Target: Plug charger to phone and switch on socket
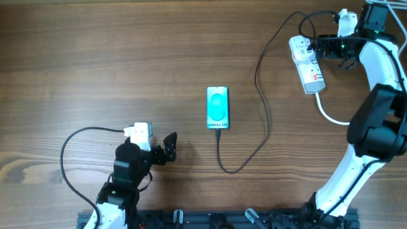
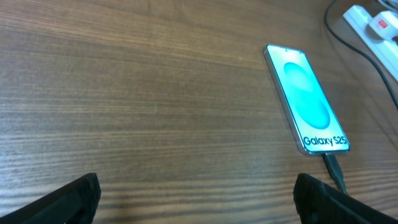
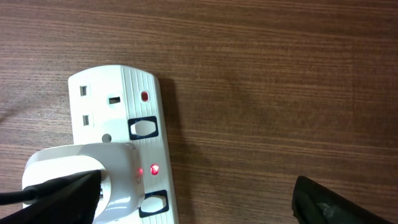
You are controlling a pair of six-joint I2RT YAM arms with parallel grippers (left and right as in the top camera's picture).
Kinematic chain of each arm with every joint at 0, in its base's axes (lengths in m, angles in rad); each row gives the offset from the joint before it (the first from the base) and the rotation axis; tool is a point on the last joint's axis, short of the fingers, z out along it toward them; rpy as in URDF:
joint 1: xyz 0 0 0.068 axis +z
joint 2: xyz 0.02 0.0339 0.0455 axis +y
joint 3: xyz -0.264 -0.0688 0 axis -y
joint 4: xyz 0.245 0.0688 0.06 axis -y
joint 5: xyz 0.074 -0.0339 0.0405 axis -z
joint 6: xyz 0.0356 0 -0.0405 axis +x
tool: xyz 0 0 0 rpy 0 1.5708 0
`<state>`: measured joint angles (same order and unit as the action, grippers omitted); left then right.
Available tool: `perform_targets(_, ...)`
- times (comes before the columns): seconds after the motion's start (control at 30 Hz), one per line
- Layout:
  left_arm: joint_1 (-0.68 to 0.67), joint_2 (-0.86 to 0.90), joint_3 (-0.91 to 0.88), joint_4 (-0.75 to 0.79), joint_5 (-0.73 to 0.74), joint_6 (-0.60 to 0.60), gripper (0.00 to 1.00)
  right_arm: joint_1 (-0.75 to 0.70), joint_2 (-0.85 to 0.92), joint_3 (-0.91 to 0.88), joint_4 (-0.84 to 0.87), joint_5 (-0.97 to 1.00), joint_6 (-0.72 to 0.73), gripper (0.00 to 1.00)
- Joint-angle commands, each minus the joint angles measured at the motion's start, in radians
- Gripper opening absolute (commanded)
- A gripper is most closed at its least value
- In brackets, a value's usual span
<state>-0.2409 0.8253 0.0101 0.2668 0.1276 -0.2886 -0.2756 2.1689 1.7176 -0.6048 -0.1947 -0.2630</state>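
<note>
The phone (image 1: 217, 107) lies flat mid-table with its teal screen lit; it also shows in the left wrist view (image 2: 308, 99). The charger cable (image 1: 264, 108) runs from the socket in a long loop, and its plug tip (image 2: 333, 167) sits in the phone's near end. The white socket (image 1: 305, 63) lies at the far right with a white adapter (image 3: 81, 180) plugged in and a red light (image 3: 154, 168) glowing beside it. My right gripper (image 1: 332, 54) is open just beside and above the socket (image 3: 118, 118). My left gripper (image 1: 168, 147) is open and empty, left of the phone.
The socket's thick white cord (image 1: 331, 114) curves toward the right arm's base. A black robot cable (image 1: 70, 143) loops at the left arm. The socket's end shows at the top right of the left wrist view (image 2: 373, 22).
</note>
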Motion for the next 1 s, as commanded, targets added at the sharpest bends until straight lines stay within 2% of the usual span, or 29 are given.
perform_targets(0.0,0.005,-0.087,-0.005,-0.080,-0.006,0.023,1.00,0.004,-0.022,0.015,0.002,-0.016,0.003,1.00)
perform_targets(0.2,0.001,-0.130,-0.005,-0.179,-0.009,0.024,1.00,0.004,-0.022,0.015,0.002,-0.016,0.003,1.00)
perform_targets(0.33,0.002,-0.357,-0.005,-0.340,-0.029,0.035,1.00,0.004,-0.022,0.015,0.002,-0.016,0.003,1.00)
perform_targets(0.47,0.002,-0.564,-0.005,-0.340,-0.026,0.078,1.00,0.004,-0.022,0.015,0.002,-0.016,0.003,1.00)
perform_targets(0.6,0.013,-0.690,-0.005,-0.340,-0.033,0.180,1.00,0.004,-0.022,0.015,0.002,-0.016,0.003,1.00)
perform_targets(0.97,0.177,-0.822,-0.005,-0.341,-0.032,0.209,1.00,0.004,-0.022,0.015,0.002,-0.016,0.003,1.00)
